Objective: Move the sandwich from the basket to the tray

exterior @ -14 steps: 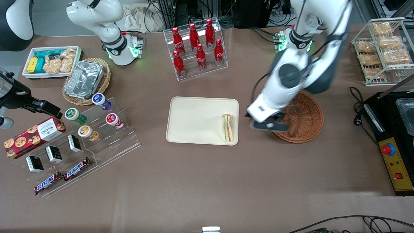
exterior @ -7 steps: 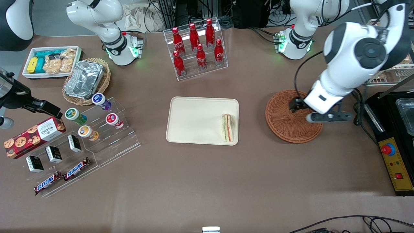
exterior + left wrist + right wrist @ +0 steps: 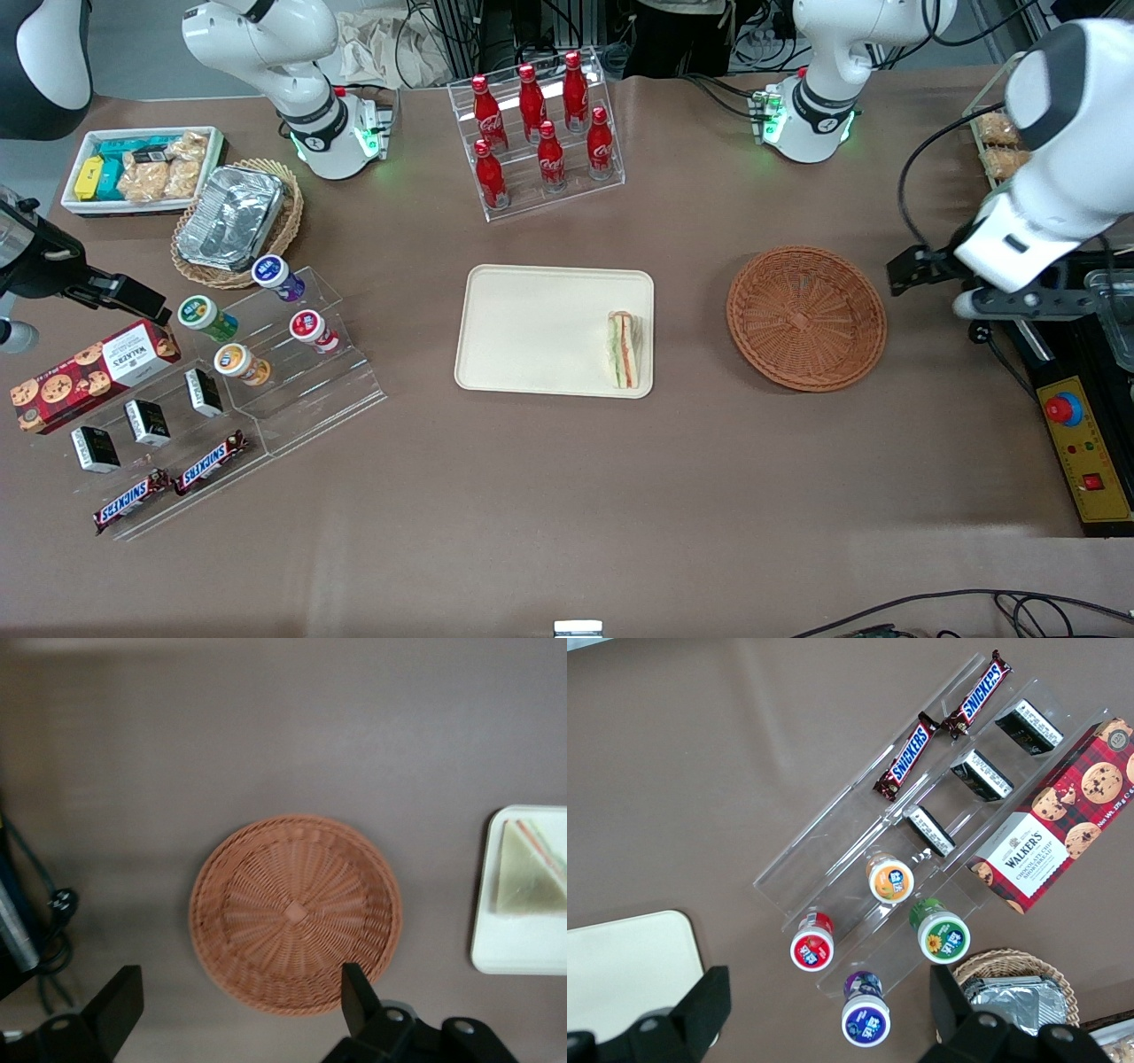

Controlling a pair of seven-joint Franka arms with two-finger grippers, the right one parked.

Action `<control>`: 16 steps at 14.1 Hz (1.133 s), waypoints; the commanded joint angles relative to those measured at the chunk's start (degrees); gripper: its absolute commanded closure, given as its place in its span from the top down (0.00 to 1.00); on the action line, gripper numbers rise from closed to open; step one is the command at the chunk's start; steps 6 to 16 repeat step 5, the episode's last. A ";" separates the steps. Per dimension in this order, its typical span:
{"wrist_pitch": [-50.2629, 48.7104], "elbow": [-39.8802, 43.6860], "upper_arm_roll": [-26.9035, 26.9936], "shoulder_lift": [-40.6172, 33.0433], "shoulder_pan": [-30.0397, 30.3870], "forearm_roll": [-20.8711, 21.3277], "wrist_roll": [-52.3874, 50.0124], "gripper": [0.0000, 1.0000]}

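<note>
Take the tray [image 3: 532, 328] as your reference. The sandwich [image 3: 624, 349] lies on it, flat against the rim at the end that faces the basket [image 3: 806, 317], with its striped filling edge turned up. The basket sits on the table just beside that end of the tray, toward the working arm's end of the table, and nothing is in it. From these views your job looks done: the sandwich is out of the basket and resting inside the tray's rim.

Your gripper [image 3: 230, 1010] is up in the air well clear of the tray, out past the basket and over the table's edge near the black machine [image 3: 1085, 390]. Its fingers [image 3: 357, 997] stand wide apart with nothing between them; the wrist view looks straight down through the gap at the basket.

What could still go wrong is small but real. The sandwich sits hard against the rim, so any knock to the tray could tip it over the low edge onto the table. The arm is close to the black machine and to the cable [image 3: 979, 292] lying beside it; if you lower or swing there, a finger could snag the cable or strike the housing. Coming back across low, you could also clip the basket and shove it into the tray
</note>
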 commanded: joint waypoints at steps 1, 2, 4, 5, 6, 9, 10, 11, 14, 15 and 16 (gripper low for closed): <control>-5.78 4.46 -0.61 -0.74 2.02 0.61 4.04 0.99; -6.75 4.82 -0.52 -0.92 2.37 0.61 4.40 0.99; -7.63 4.91 -1.13 -1.97 5.00 0.26 4.49 0.99; -7.64 4.82 -2.01 -2.23 6.32 0.00 4.40 0.99; -7.64 4.82 -2.01 -2.23 6.32 0.00 4.40 0.99; -7.64 4.82 -2.01 -2.23 6.32 0.00 4.40 0.99; -7.64 4.82 -2.01 -2.23 6.32 0.00 4.40 0.99; -7.64 4.82 -2.01 -2.23 6.32 0.00 4.40 0.99; -7.64 4.82 -2.01 -2.23 6.32 0.00 4.40 0.99; -7.64 4.82 -2.01 -2.23 6.32 0.00 4.40 0.99; -7.64 4.82 -2.01 -2.23 6.32 0.00 4.40 0.99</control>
